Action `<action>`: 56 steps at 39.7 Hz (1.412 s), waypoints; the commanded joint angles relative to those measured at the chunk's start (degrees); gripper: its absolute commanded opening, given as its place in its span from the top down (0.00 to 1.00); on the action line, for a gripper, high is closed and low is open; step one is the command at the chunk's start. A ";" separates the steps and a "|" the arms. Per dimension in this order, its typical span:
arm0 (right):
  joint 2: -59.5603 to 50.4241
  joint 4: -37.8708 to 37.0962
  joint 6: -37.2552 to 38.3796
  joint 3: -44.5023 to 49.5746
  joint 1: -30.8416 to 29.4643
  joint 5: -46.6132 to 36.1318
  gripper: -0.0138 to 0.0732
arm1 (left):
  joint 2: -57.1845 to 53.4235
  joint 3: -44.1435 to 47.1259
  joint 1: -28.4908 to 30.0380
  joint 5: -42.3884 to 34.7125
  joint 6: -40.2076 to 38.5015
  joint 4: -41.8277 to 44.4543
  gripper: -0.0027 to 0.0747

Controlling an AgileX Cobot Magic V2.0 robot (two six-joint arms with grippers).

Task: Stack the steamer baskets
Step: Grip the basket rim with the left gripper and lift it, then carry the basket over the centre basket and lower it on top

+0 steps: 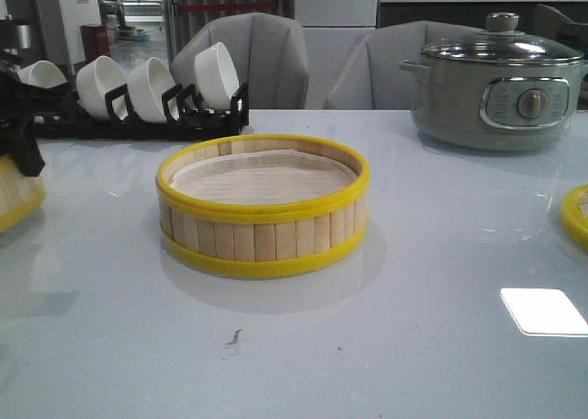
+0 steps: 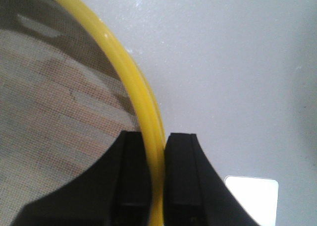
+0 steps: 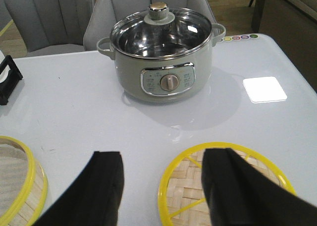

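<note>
One steamer basket (image 1: pixel 262 208) stands in the middle of the table, with pale slat walls, yellow rims and a pale liner. Its edge also shows in the right wrist view (image 3: pixel 20 186). A second steamer basket (image 1: pixel 13 197) is cut off at the left edge of the front view. My left gripper (image 2: pixel 157 142) is shut on that basket's yellow rim (image 2: pixel 141 99), one finger inside over the liner and one outside. I cannot tell whether it rests on the table. My right gripper (image 3: pixel 162 161) is open and empty above the table, beside the woven lid (image 3: pixel 185 198).
A grey electric pot with a glass lid (image 1: pixel 496 88) stands at the back right. A black rack of white bowls (image 1: pixel 138 93) stands at the back left. The woven lid's yellow rim (image 1: pixel 576 215) shows at the right edge. Grey chairs stand behind the table.
</note>
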 commanded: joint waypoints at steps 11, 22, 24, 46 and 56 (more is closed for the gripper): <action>-0.22 0.12 0.23 -2.37 -0.31 -5.52 0.31 | -5.21 -18.00 -14.05 4.97 -0.05 -0.18 0.85; -0.22 0.12 0.23 -2.37 -0.31 -5.52 0.31 | -4.63 -20.40 -29.63 2.12 -0.05 -0.03 0.85; -0.22 0.12 0.23 -2.37 -0.31 -5.52 0.31 | -4.07 -20.40 -31.81 1.28 -0.05 0.07 0.85; -0.22 0.12 0.23 -2.37 -0.31 -5.43 0.31 | 3.93 -20.95 -37.83 -3.28 -0.05 -0.07 0.85; -0.22 0.12 0.23 -2.37 -0.31 -5.38 0.31 | 4.26 -20.95 -37.83 -3.94 -0.05 -0.07 0.85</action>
